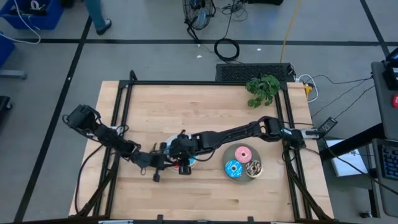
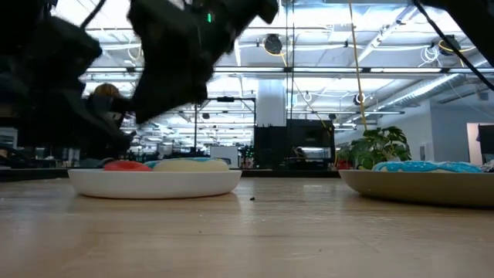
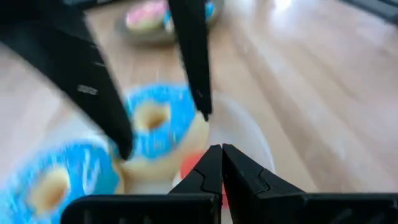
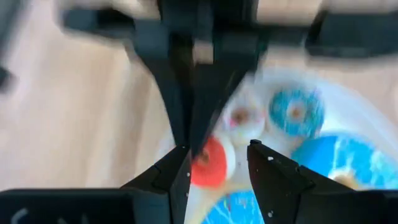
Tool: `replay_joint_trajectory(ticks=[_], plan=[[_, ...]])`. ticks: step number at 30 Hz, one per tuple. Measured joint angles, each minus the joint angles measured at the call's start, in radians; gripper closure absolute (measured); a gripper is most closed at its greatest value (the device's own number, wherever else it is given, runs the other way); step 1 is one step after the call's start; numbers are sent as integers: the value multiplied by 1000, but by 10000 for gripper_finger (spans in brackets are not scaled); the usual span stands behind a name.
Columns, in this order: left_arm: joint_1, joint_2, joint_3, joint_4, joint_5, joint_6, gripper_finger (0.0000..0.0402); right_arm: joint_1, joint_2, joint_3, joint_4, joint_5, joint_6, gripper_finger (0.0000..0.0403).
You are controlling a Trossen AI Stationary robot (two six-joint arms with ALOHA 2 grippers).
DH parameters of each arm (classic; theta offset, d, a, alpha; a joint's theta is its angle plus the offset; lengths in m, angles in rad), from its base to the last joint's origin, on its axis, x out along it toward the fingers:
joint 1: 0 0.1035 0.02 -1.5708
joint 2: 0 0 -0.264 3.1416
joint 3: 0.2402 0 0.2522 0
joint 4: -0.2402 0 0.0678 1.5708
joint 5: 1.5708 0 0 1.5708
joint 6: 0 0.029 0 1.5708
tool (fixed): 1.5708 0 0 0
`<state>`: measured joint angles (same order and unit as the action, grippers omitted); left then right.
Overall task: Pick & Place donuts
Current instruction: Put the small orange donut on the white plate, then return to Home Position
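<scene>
A white plate [image 1: 174,140] [image 2: 154,184] holds blue-iced donuts [image 4: 295,112] [image 3: 56,180], a small red donut [image 4: 210,163] [image 2: 127,164] and a tiny pale pink one [image 4: 242,115]. My right gripper [image 1: 182,160] [image 4: 217,155] reaches in from the table's right, low over this plate. Between its fingers is nothing. My left gripper [image 1: 166,163] [image 3: 221,155] is shut, facing it from the left, tips by the red donut. A grey plate [image 1: 244,180] [image 2: 417,189] carries a pink, a blue and a brown donut. My right gripper is part open above the donuts. The fingers slant down from the table's right. The blue donuts lie, icing up, on the white plate. Whether my left gripper touches the red donut I cannot tell.
A green plant [image 1: 264,90] [image 2: 378,147] stands at the table's far right corner. A black frame runs along the table's edges [image 1: 124,112]. Bare wood lies across the far half and along the near edge.
</scene>
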<state>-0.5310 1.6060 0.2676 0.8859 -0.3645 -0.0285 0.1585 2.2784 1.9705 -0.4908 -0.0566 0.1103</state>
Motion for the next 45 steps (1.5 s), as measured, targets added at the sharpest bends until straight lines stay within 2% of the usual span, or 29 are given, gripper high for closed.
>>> replay_joint_trajectory(ticks=[5, 9, 13, 18, 22, 25, 30, 35, 38, 41, 45], plan=[[-9, -120, 47, -51, 36, 137, 382, 14, -58, 3, -37, 2, -17, 261], [-8, -285, 120, -289, 48, 207, 383, 38, -121, 0, -101, 23, -35, 271], [-19, -491, 224, -559, 4, 269, 383, 81, -205, 2, -187, 148, -66, 315], [-43, -741, 363, -869, -129, 342, 383, 126, -338, -47, -275, 153, -121, 393], [-32, -897, 446, -1067, -221, 362, 395, 147, -497, -210, -263, 200, -81, 391], [-19, -993, 457, -1110, -251, 394, 395, 159, -656, -386, -180, 260, -68, 399], [13, -1126, 455, -1160, -263, 412, 389, 157, -969, -734, 91, 321, -82, 401], [63, -1188, 455, -1313, -372, 313, 395, 141, -1209, -1035, 314, 317, -65, 402], [96, -1193, 454, -1401, -387, 255, 398, 137, -1320, -1176, 379, 318, -76, 402], [119, -1201, 422, -1343, -329, 273, 397, 135, -1421, -1285, 458, 318, -100, 402], [159, -1220, 344, -1045, -174, 422, 399, 117, -1533, -1389, 544, 313, -153, 402]])
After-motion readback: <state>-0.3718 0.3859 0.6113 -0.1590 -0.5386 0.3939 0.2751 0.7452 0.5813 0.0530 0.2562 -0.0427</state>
